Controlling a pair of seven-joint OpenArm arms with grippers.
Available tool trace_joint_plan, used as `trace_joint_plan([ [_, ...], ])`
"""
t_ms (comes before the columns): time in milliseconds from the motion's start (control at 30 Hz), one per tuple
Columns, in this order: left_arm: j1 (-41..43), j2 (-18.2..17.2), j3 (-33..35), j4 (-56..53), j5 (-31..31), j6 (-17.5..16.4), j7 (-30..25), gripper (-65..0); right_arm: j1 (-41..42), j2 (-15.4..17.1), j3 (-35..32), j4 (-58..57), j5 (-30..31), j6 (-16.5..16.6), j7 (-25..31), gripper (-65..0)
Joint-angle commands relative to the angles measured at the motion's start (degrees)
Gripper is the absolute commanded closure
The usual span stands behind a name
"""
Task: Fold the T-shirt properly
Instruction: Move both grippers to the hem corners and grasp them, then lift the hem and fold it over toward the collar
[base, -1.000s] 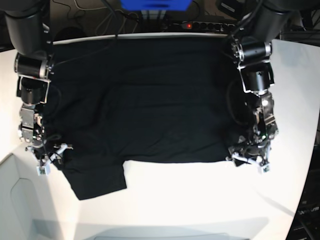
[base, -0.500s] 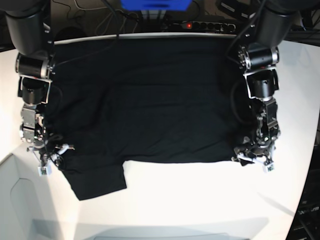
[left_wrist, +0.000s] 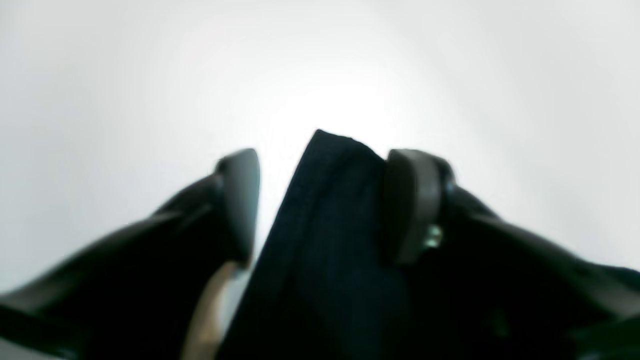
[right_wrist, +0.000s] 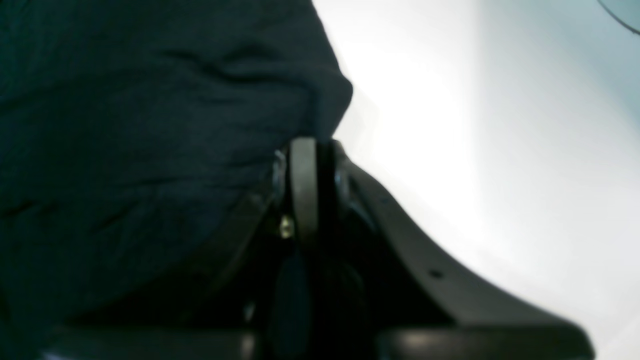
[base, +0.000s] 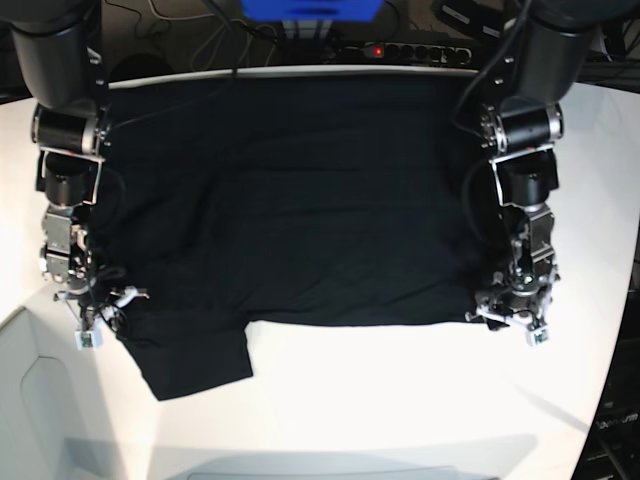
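Between the left gripper's (left_wrist: 320, 200) parted jaws stands a ridge of the shirt (base: 290, 200), touching one pad, a gap at the other; it should close fully before any lift. On the table (base: 400, 400) the shirt lies spread between both grippers. The right gripper (right_wrist: 305, 150) is clamped shut on a sleeve edge. Both arms reach down at the near corners; lifting together would probably keep the fold even.

The right claw (right_wrist: 310, 150) has closed on the T-shirt (base: 290, 200); the left claw (left_wrist: 320, 200) narrowed.
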Motion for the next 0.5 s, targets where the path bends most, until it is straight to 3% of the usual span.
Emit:
trace_joint_plan([
  [0,-1.42,0.07,0.0,0.32,-0.19,-0.3,0.71,-26.1,0.79,0.47,-0.04,0.28,-0.78,0.15,-1.88,0.0],
  [167,-1.42,0.42,0.0,0.23,-0.19,-0.3,0.71,-1.5,0.79,0.47,-0.04,0.28,-0.78,0.15,-1.88,0.0],
  [467,-0.72,0.42,1.23,5.68,-0.71,-0.3,3.26,0.0,0.88,0.3,0.57,3.79,-0.43,0.15,-1.79,0.0],
])
